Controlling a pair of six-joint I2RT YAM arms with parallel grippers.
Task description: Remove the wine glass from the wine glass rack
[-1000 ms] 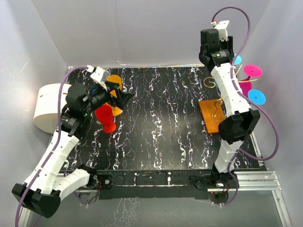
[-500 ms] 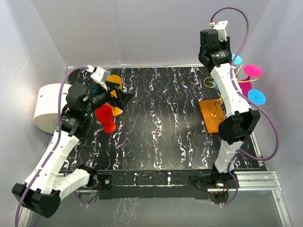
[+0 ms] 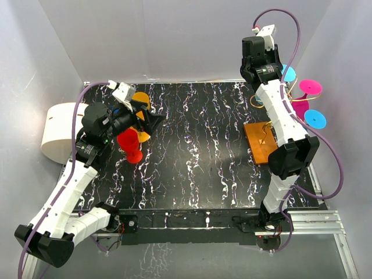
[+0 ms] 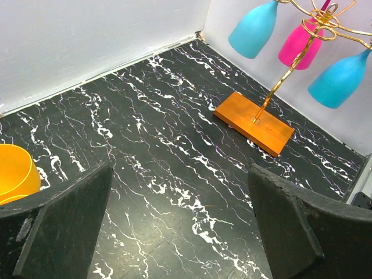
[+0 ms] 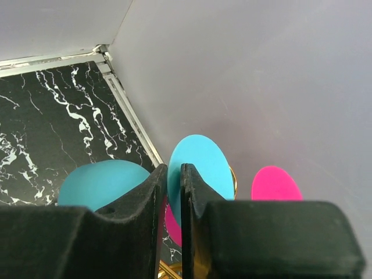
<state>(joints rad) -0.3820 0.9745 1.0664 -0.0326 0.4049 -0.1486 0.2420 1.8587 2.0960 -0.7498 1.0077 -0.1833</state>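
Note:
The wine glass rack has an orange base [image 3: 260, 143] and a gold wire stem [image 4: 285, 75]; its base also shows in the left wrist view [image 4: 256, 123]. Blue and pink wine glasses hang upside down from its hooks. My right gripper [image 5: 173, 174] is shut on the edge of the round foot of a blue wine glass [image 5: 200, 165], whose bowl [image 5: 104, 183] hangs below. From above, that gripper [image 3: 276, 70] is at the rack's top, by the blue foot [image 3: 289, 74]. My left gripper [image 4: 180, 174] is open and empty at the far left [image 3: 152, 121].
A red glass [image 3: 131, 143] and an orange glass [image 3: 141, 100] stand by my left gripper; the orange one also shows in the left wrist view [image 4: 14, 171]. A white roll [image 3: 57, 131] sits off the left edge. Pink [image 3: 310, 86] and blue [image 3: 314, 118] feet stick out near the right wall.
My right gripper has shifted slightly left and toward the back, with the blue glass foot still in it. The left arm has not moved.

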